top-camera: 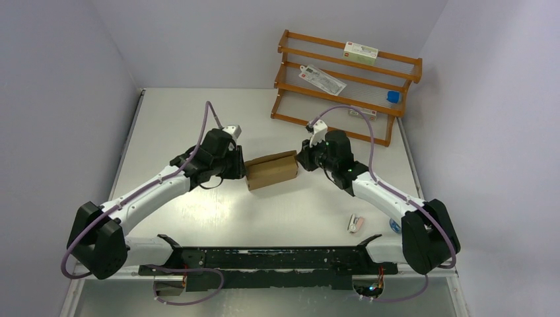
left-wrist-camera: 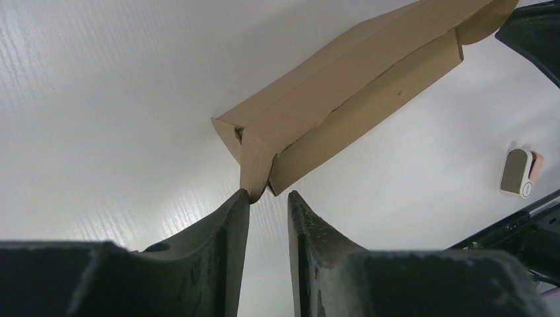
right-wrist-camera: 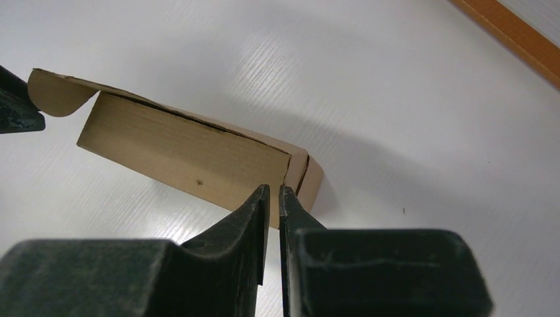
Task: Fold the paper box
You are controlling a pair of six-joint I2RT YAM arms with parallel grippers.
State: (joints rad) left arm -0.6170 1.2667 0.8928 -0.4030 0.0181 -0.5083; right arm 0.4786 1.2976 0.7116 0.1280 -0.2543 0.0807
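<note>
The paper box [top-camera: 271, 170], a small plain brown carton, is held up above the table between both arms. In the left wrist view the paper box [left-wrist-camera: 343, 86] runs away to the upper right, and its near end flap touches the tip of one finger. My left gripper [left-wrist-camera: 269, 193] [top-camera: 239, 165] is at that left end, open by a narrow gap with nothing between the fingers. My right gripper [right-wrist-camera: 275, 188] [top-camera: 300, 158] is at the other end of the paper box [right-wrist-camera: 178, 155], nearly closed, with the end flap's seam running into the slit between its tips. The far flap curls up.
A wooden rack [top-camera: 343, 79] stands at the back right, holding printed cartons and a blue item [top-camera: 393, 97]. A small white-and-pink object [top-camera: 356, 222] lies on the table near the right arm's base, and it also shows in the left wrist view [left-wrist-camera: 518, 172].
</note>
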